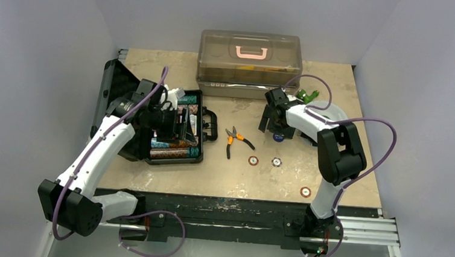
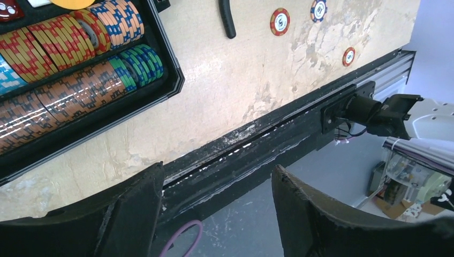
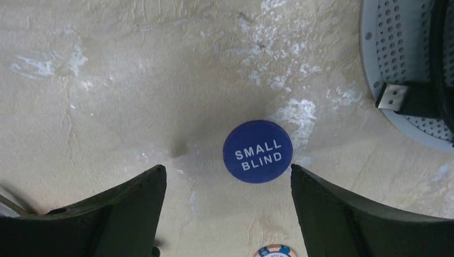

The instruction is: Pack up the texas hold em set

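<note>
The black poker case (image 1: 173, 131) lies open at the left, its rows of chips (image 2: 69, 59) showing in the left wrist view. My left gripper (image 1: 174, 122) hovers over the case, open and empty (image 2: 217, 182). Three loose chips lie on the table: one (image 1: 253, 160), a second (image 1: 276, 162), a third (image 1: 306, 192). A blue "SMALL BLIND" disc (image 3: 257, 151) lies flat on the table (image 1: 278, 136). My right gripper (image 3: 227, 176) is open just above it, the disc close to the right finger.
Orange-handled pliers (image 1: 234, 140) lie between the case and the loose chips. A big translucent brown box (image 1: 249, 63) with a pink handle stands at the back. A green object (image 1: 306, 96) lies behind my right arm. A grey perforated round thing (image 3: 407, 64) is at the right.
</note>
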Available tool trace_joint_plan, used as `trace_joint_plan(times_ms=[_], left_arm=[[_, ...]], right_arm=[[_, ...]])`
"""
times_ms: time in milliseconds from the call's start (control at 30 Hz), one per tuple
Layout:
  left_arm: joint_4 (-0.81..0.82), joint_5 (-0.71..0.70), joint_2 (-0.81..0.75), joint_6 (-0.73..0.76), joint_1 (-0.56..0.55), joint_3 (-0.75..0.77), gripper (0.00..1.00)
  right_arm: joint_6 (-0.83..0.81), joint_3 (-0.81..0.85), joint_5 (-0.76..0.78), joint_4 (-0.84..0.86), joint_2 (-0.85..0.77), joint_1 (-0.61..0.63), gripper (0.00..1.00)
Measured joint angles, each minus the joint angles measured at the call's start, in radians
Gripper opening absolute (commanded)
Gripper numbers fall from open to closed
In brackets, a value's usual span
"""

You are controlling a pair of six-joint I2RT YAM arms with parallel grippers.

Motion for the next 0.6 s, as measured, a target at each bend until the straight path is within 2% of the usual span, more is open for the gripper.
trace_joint_plan(times_ms=[400,500,600], left_arm=[[-0.011,-0.003,0.023,0.035,-0.038,0.037,0.71],[-0.015,-0.004,0.037,0.035,-0.038,0.045,0.72],[-0.018,-0.004,0.05,0.035,-0.038,0.058,0.72]], right_arm=[[0.019,-0.015,-0.009,0.077,0.043,-0.053,0.71],[0.018,-0.018,-0.01,0.08,0.042,-0.055,0.62],[0.017,-0.021,-0.013,0.08,0.041,-0.059,0.61]])
